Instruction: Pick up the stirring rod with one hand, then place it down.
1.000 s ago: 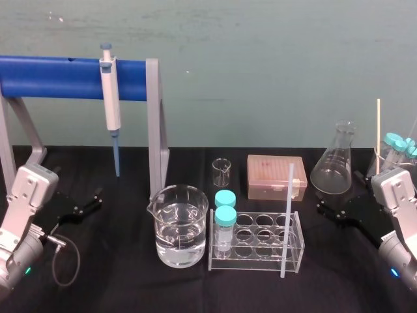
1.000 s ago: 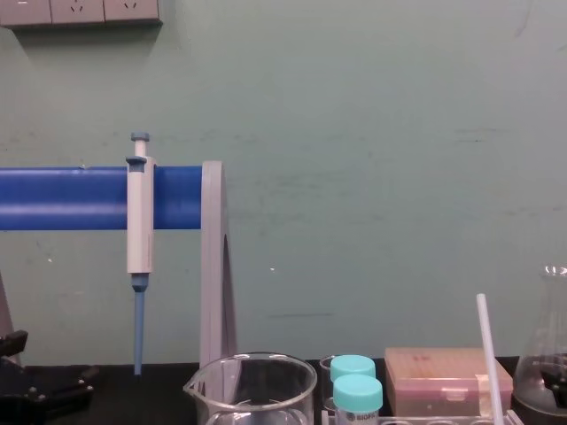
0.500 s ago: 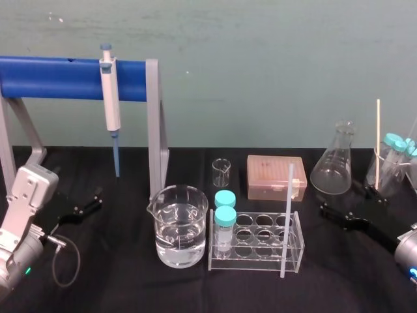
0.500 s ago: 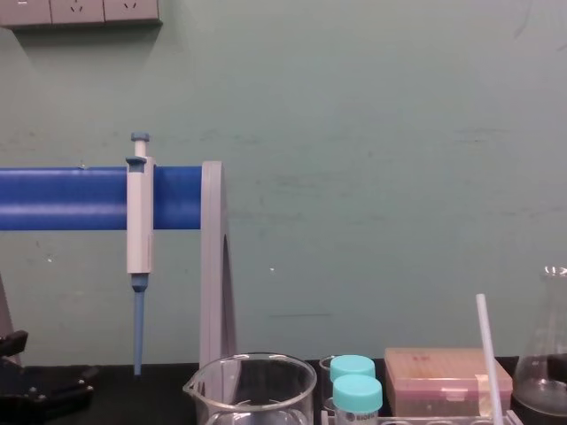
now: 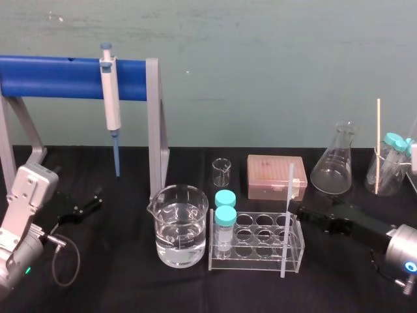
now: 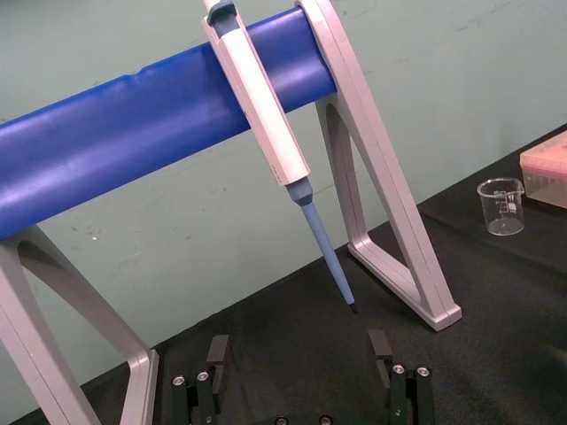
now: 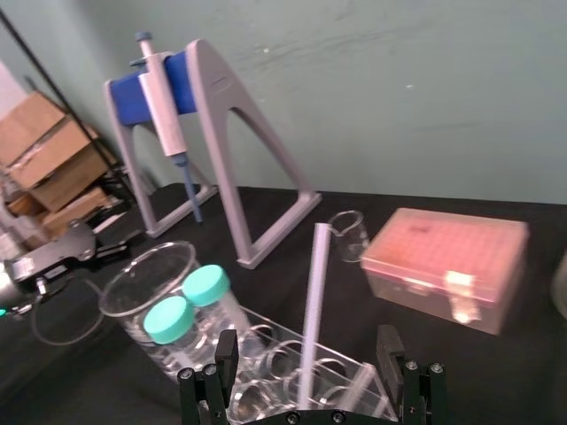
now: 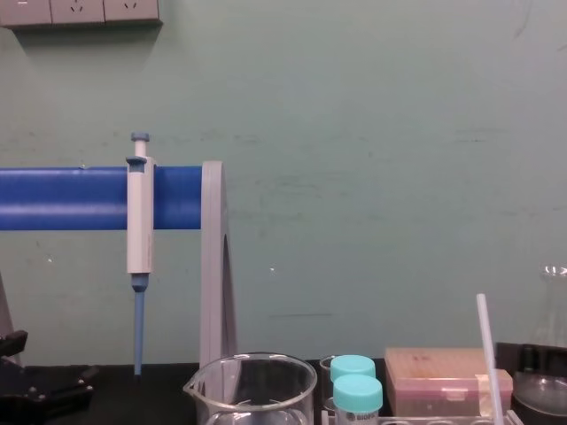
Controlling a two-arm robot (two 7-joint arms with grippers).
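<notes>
One rod matters here: the stirring rod (image 5: 287, 222) stands nearly upright, tipped slightly, at the right front corner of the clear test tube rack (image 5: 257, 242), right of the two teal-capped tubes (image 5: 225, 215). The right gripper (image 5: 301, 212) reaches in low from the right. In the right wrist view its fingers (image 7: 391, 347) are spread wide, with the rod (image 7: 312, 310) standing in the gap between them and touching neither. The left gripper (image 6: 298, 350) sits parked at the left near the pipette (image 5: 109, 98) stand, its claw also spread.

To my eye the rod is light, stiff and smooth, so probably slippery between hard jaws. I cannot tell whether it is glass or plastic, so I'd treat it as brittle. The sensible place to pinch looks like the bare shaft above the rack's top plate. A straight upward lift should avoid prying against the rack.

Seen through the clear acrylic, the rod's foot is hard to read: it may sit in a well or merely lean on the frame. The chest view cuts the rod (image 8: 487, 354) off at its lower edge.
</notes>
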